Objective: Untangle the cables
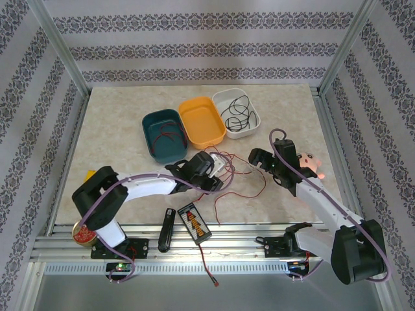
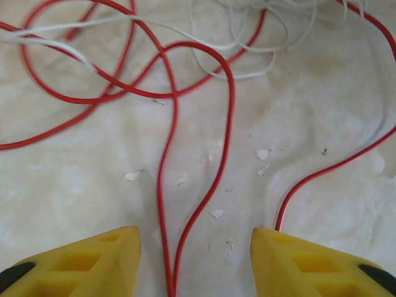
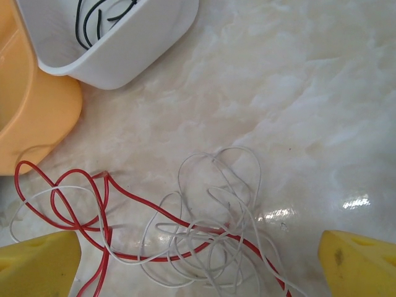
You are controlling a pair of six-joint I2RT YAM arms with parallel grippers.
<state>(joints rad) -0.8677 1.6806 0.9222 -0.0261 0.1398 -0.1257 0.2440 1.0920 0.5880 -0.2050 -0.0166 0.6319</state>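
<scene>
A red cable [image 1: 240, 194] and a pale white cable [image 1: 220, 162] lie tangled on the marble table between my two grippers. My left gripper [image 1: 214, 175] hovers low over them. In the left wrist view its yellow fingers [image 2: 99, 260] stand apart, with two strands of the red cable [image 2: 230, 111] running between them unclamped; the left gripper [image 2: 195, 238] is open. My right gripper [image 3: 198, 241] is wide open above the white cable [image 3: 180, 174], which the red cable [image 3: 149, 205] crosses. A black cable [image 1: 237, 110] is coiled in the white tray [image 1: 254, 115].
A teal tray [image 1: 150, 126] holding a thin red wire, an orange tray [image 1: 202, 121] and the white tray stand in a row behind the tangle. A black orange-striped device [image 1: 194, 222] and a black tool [image 1: 166, 229] lie near the front edge. A pink plush [image 1: 311, 163] sits right.
</scene>
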